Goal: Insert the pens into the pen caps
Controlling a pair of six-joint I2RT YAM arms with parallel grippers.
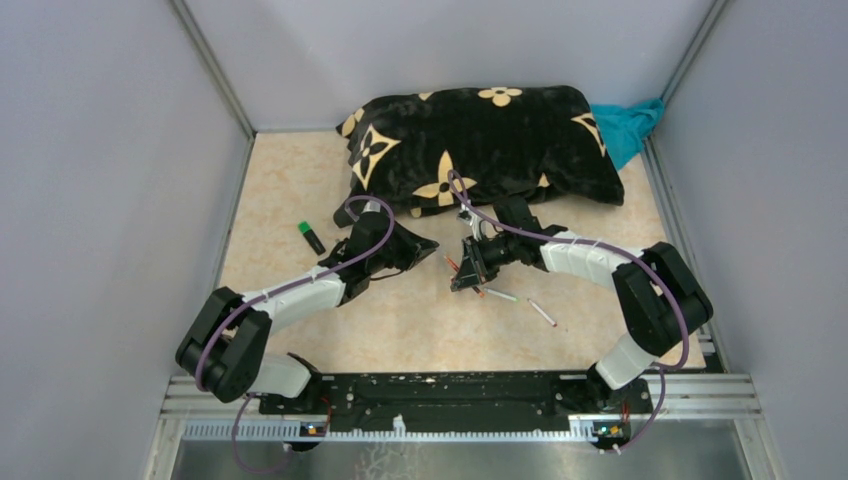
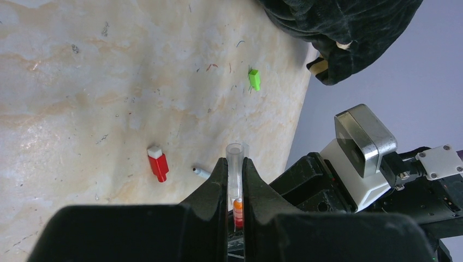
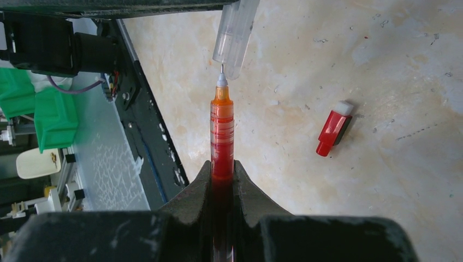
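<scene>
- Progress, my read: early. The first pen-cap pair is only being lined up, and I see no pen that is clearly capped.
- Nearest the bases: two slim pale pens [image 1: 500,295] lie on the beige marbled tabletop [image 1: 300,180], just right of the right arm's tool and touched by neither arm. They are too small to tell whether they are capped.
- Right gripper [image 3: 222,166]: fingers are pressed onto a translucent red-orange pen [image 3: 222,128]. The barrel sticks straight out ahead, needle tip forward.
- Left gripper [image 2: 235,162]: fingers are pinched on a clear plastic tubular pen cap [image 2: 235,153]. The cap pokes out past the fingertips with its open mouth facing away from the wrist.
- Pen vs cap, right wrist view: the needle tip sits right at the cap's mouth. The cap is tilted against the pen's axis, so the two are not coaxial. I cannot tell if the tip has entered, and the barrel is clearly not in.
- Next move, my judgement: square up the cap angle, then push along the axis. At that tilt the fine tip could snag on the rim.
- Beyond the grippers, on the table: a loose small red cap with a white end [image 2: 158,162] is near the left fingers but apart from them. A small green cap [image 2: 254,79] lies farther out. Both are empty.
- Far left: a stubby black marker with a green end [image 1: 312,237] lies well apart from both arms.
- Back of the cell: a black pillow with cream flower print [image 1: 480,140], not involved.
- Left to do: this pair, then the loose pens and the marker.
</scene>
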